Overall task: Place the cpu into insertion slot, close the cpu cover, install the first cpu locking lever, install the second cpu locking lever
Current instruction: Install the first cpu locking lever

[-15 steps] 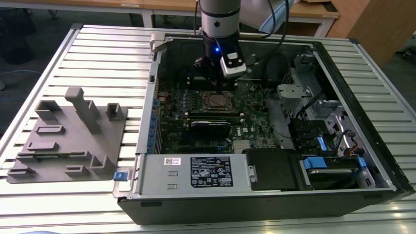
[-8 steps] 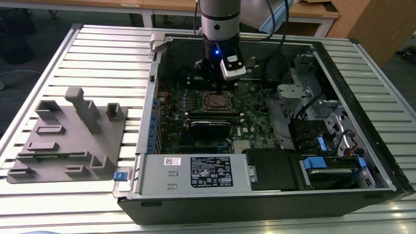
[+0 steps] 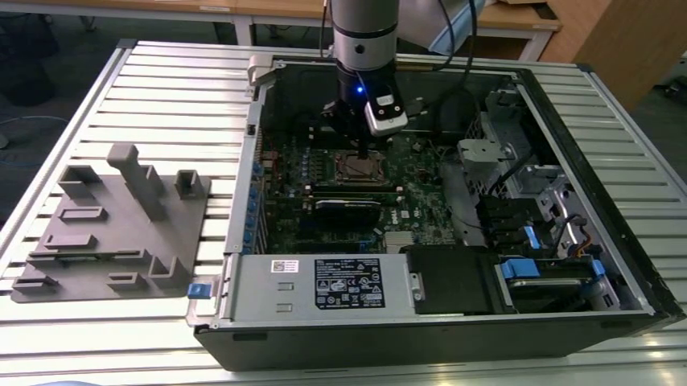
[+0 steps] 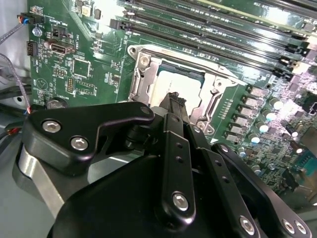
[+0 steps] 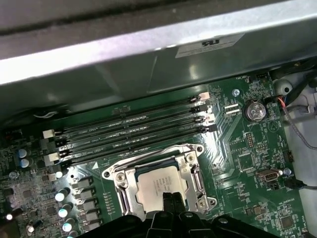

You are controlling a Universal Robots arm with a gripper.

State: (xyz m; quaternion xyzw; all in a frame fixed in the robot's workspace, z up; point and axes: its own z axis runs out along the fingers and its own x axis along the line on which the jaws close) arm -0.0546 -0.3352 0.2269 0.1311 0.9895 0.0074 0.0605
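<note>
Inside the open computer case (image 3: 601,265), one gripper (image 5: 172,199) with fingertips pressed together touches one cpu (image 5: 161,184) seated in one insertion slot (image 5: 194,181) beside four memory slots (image 5: 133,131), its cover (image 5: 148,158) down.

Grey fixture block (image 3: 113,221) sits on the slatted desk (image 3: 172,80), well apart from the claw (image 3: 368,154). Near the claw, long black memory slots (image 5: 133,134); a coin battery (image 5: 254,111) further off.
</note>
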